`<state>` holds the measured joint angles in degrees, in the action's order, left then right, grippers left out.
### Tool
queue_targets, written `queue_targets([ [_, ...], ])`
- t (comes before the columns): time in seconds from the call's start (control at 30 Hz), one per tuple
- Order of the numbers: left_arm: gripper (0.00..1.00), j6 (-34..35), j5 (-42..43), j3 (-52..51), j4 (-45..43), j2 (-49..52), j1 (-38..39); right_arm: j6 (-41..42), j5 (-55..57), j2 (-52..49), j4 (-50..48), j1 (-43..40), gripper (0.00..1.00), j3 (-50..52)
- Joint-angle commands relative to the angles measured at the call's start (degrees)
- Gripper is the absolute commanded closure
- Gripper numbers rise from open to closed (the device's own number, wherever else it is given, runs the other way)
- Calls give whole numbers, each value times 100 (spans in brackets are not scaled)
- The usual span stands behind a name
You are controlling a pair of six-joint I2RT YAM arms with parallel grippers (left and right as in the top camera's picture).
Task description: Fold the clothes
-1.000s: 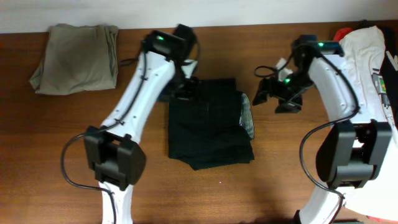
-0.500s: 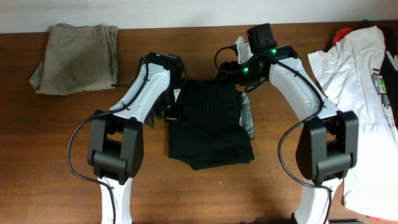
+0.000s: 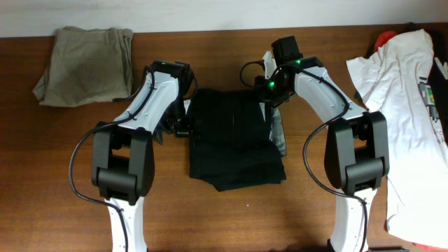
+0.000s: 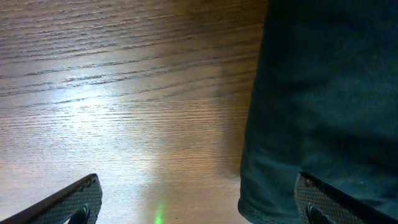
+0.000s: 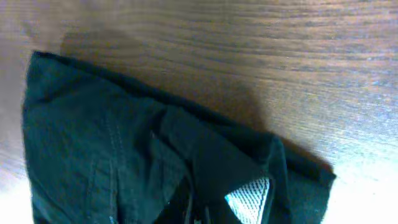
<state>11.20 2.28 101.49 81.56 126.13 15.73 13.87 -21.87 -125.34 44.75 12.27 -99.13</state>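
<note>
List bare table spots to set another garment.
Free: front strip below the black garment, between left arm and right arm; left side below the khaki garment. Crowded: back centre, arms flanking the black garment; right edge under the white shirt.

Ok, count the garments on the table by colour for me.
Black garment: 1
Khaki folded garment: 1
White T-shirt: 1
Total: 3, leaving out a red scrap by the shirt's top edge, too hidden to name.

Left gripper [image 4: 199,208] fingertips [image 4: 74,199] cropped at bottom edge; right gripper [image 3: 271,94] jaws hidden beneath its wrist overhead; white T-shirt [image 3: 409,105] cut off right
</note>
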Motion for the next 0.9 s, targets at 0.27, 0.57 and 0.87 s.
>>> queue_targets([
  [0.27,2,-11,-61,-33,-105,31,-9,0,1641,-59,1781,-256,96,-1034],
  [0.57,1,-11,-59,-33,-170,31,-9,861,3589,-22,3873,-260,40,-1049],
  [0.87,1,-13,-61,-33,-203,31,-13,-704,793,852,4885,275,3,-1060],
])
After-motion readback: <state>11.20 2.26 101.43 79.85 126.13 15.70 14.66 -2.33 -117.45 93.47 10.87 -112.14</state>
